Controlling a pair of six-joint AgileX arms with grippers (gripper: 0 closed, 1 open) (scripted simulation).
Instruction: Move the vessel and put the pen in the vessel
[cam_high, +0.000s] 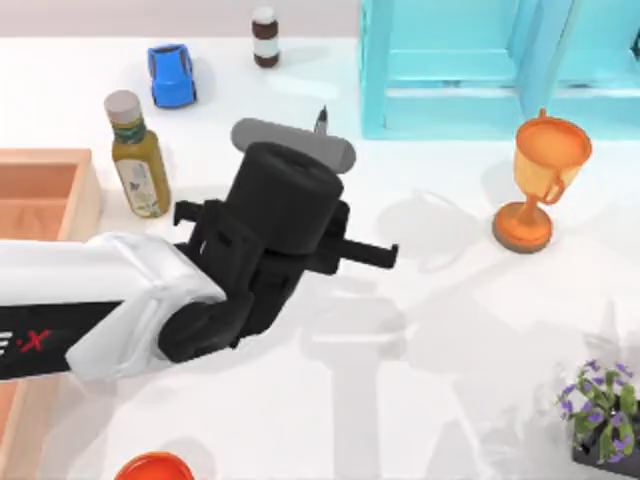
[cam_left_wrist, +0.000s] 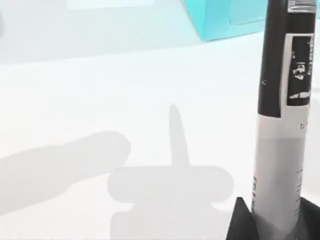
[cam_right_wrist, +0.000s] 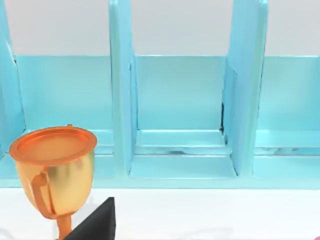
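The pen (cam_left_wrist: 280, 125), black with a grey-white labelled barrel, stands between the black fingers (cam_left_wrist: 240, 222) of my left gripper (cam_left_wrist: 274, 222), which is shut on its lower end. From above, the pen (cam_high: 295, 142) pokes out past my left arm's black wrist (cam_high: 280, 215) near the table's middle left, its dark tip (cam_high: 322, 118) pointing toward the back. It is held above the white tabletop and casts a shadow there. The vessel is hidden or out of view. A black part of my right gripper (cam_right_wrist: 95, 222) sits by the trophy.
An olive-green bottle (cam_high: 137, 155), a blue toy car (cam_high: 171, 74) and a small brown bottle (cam_high: 265, 37) stand at the back left. A turquoise shelf (cam_high: 450, 70) and an orange trophy (cam_high: 543, 180) are at the right. Wooden box (cam_high: 40, 200) left, orange-red bowl (cam_high: 152, 468) front, potted plant (cam_high: 600, 410) front right.
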